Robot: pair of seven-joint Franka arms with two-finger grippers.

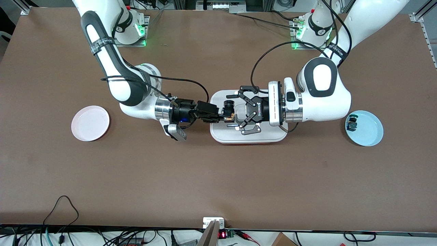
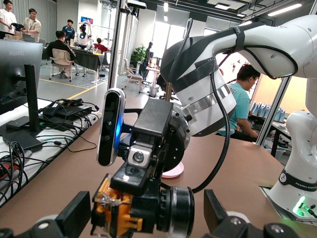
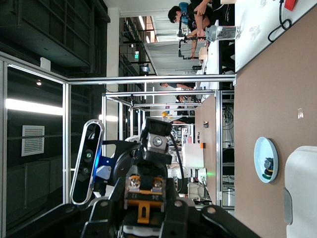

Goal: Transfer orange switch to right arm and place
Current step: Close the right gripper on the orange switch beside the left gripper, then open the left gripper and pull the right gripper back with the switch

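Handover happening above the white tray (image 1: 218,136) at mid-table! Right gripper (image 1: 228,115) is clamped on the orange switch (image 1: 229,116), holding it in the air over the tray. Left gripper (image 1: 237,110) faces it with fingers (image 1: 251,90) spread wide on either side of the switch, not touching it. Pink plate (image 1: 90,123) sits toward the right arm's end, blue plate (image 1: 370,133) with a small dark part (image 1: 352,123) toward the left arm's.

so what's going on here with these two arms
A handover in mid-air above the white rectangular tray. The right gripper is shut on the orange switch with a black round head, while the left gripper stands open around it. A pink round plate sits toward the right arm's end, and a light blue round plate holding a small dark part toward the left arm's end.
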